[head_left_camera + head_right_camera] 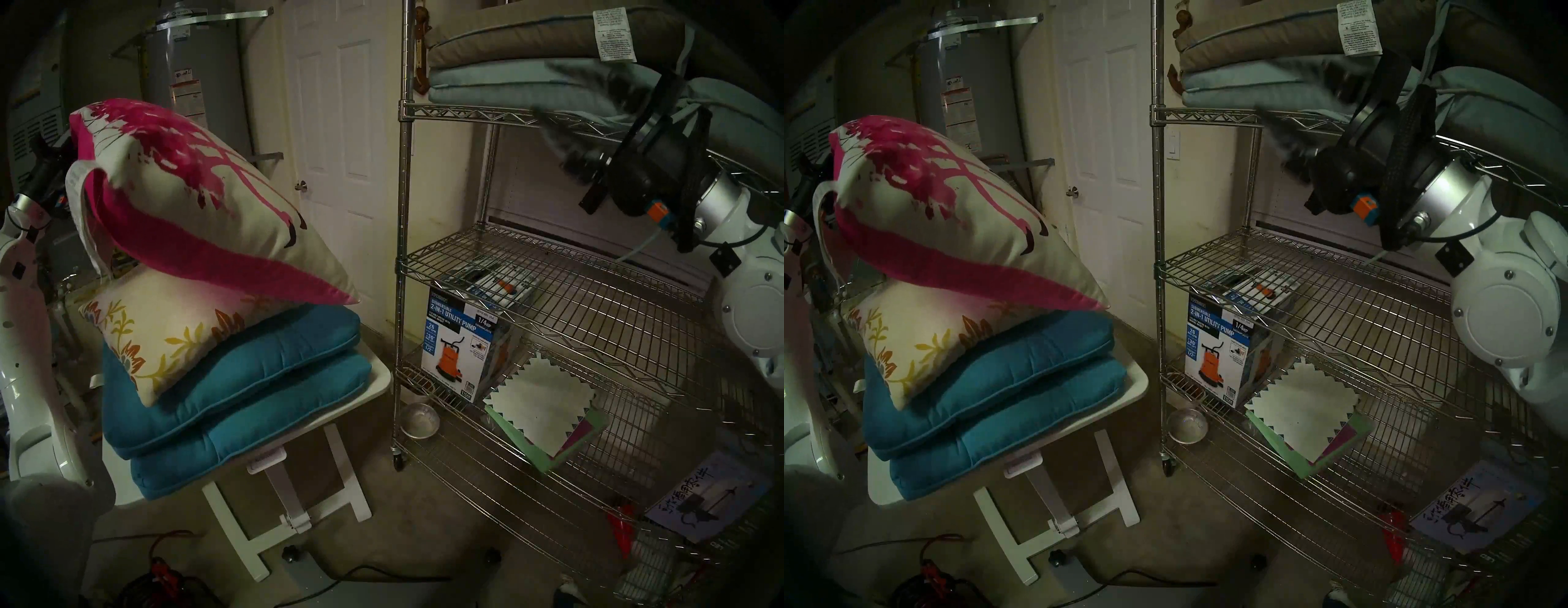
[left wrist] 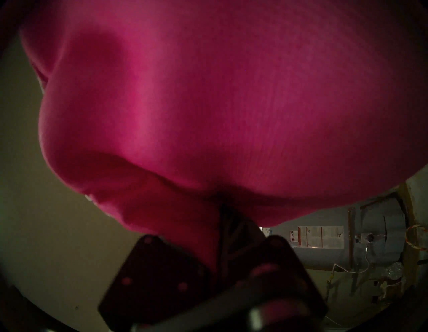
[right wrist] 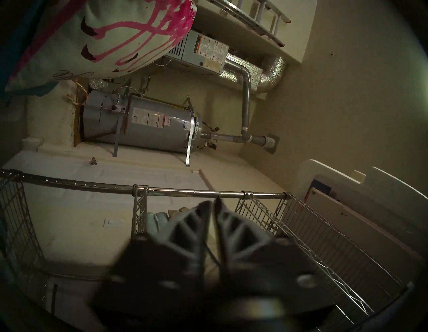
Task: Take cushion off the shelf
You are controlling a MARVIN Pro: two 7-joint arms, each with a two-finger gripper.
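The cushion (image 1: 203, 199), plump cream fabric splashed pink, lies atop the tabletop (image 1: 377, 382) stack, pinched in the left tool (image 2: 222, 208). Right tool (image 3: 214, 204) pressed together beside the chrome shelf (image 1: 551, 271); box (image 1: 460, 344) reads "2-IN-1 UTILITY PUMP".

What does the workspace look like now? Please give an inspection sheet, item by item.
Surface: white table, stacked with two blue cushions and a floral pillow.
Job's things: pink cushion tilted on the stack; shelf holds more cushions on its top tier.
Clutter: pump box, papers, bowl.
Grippers: left gripper shut on pink cushion; right gripper shut, empty, at the shelf.
Cables: cords on floor.
Surroundings: door, water heater.
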